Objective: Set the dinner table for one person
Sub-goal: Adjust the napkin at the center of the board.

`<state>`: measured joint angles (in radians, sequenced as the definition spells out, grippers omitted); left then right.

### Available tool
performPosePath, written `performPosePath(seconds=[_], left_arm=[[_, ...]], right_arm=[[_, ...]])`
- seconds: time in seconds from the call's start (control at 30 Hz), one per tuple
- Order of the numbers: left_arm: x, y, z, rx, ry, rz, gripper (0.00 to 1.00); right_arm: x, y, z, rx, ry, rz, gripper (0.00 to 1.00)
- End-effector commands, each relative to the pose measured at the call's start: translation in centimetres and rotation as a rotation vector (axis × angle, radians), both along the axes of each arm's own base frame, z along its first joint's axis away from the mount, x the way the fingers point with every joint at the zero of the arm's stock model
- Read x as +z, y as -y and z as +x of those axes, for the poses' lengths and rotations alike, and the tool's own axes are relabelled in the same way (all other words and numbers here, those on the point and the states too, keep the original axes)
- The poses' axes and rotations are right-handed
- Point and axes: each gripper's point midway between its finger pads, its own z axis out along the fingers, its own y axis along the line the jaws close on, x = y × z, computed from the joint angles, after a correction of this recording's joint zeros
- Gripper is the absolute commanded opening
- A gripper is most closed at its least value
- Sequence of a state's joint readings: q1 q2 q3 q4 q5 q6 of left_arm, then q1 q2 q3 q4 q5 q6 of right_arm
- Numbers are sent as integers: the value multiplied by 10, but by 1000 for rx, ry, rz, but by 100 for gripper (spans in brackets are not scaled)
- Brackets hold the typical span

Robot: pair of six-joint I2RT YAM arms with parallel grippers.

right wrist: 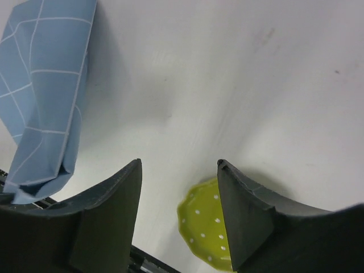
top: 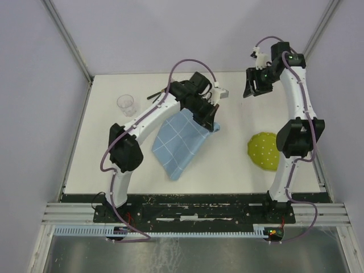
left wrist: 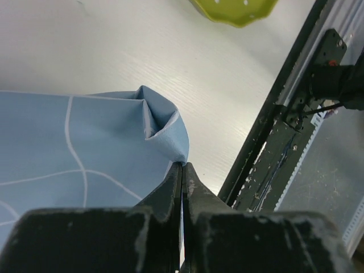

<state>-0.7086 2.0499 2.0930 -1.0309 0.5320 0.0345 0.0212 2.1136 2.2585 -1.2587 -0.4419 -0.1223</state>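
L gripper [left wrist: 183, 165] is pinching the cloth's [top: 177, 142] far-right corner, jaws pressed together on it, holding that corner raised off the table [top: 239, 122]. The table is spanning under both arms. R gripper [right wrist: 179, 165] is hanging spread & empty above the far edge, right side. Green dish [top: 264, 151] is sitting by the right edge, glass [top: 126, 104] nr the far-left corner.

Left arm [top: 142, 122] bent at elbow, extended toward centre; left gripper [left wrist: 183, 166] angled downward, jaws pressed together on cloth [left wrist: 68, 153] corner. Right arm [top: 296, 114] raised upright at right side; right gripper [right wrist: 179, 165] held high, jaws spread wide, empty.
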Motion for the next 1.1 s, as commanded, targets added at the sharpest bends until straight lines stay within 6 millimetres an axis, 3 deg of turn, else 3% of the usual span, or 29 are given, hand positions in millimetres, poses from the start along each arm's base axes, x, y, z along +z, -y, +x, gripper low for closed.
performPosePath(seconds=[0.0, 0.13, 0.17, 0.23, 0.3, 0.37, 0.43, 0.53, 0.7, 0.87, 1.07], left_arm=[[-17, 37, -44, -121, -106, -24, 3], [-42, 41, -64, -152, -169, 28, 5], [-47, 38, -66, -147, -177, 44, 13], [-52, 34, -64, -137, -164, 72, 42], [-45, 31, -53, -113, -100, 92, 64], [-27, 27, -38, -80, 0, 99, 78], [-6, 20, -22, -48, 95, 105, 85], [15, 0, -9, -12, 143, 124, 85], [10, -57, 12, 101, 144, 197, 83], [-11, -114, 54, 265, 128, 260, 81], [-18, -152, 88, 372, 137, 301, 79]], right_arm=[[68, 18, -36, 22, 135, -76, 64], [73, 21, -55, 62, 127, -88, 64], [73, 17, -62, 85, 110, -69, 64], [71, 5, -75, 136, 62, -4, 64], [68, -1, -82, 165, 22, 34, 64], [60, -3, -83, 172, -13, 50, 64], [51, -4, -83, 171, -45, 54, 64], [45, -6, -83, 175, -75, 70, 64], [43, -19, -90, 248, -125, 87, 65], [9, -73, -122, 415, -324, 114, 64], [-19, -128, -119, 458, -367, 196, 65]])
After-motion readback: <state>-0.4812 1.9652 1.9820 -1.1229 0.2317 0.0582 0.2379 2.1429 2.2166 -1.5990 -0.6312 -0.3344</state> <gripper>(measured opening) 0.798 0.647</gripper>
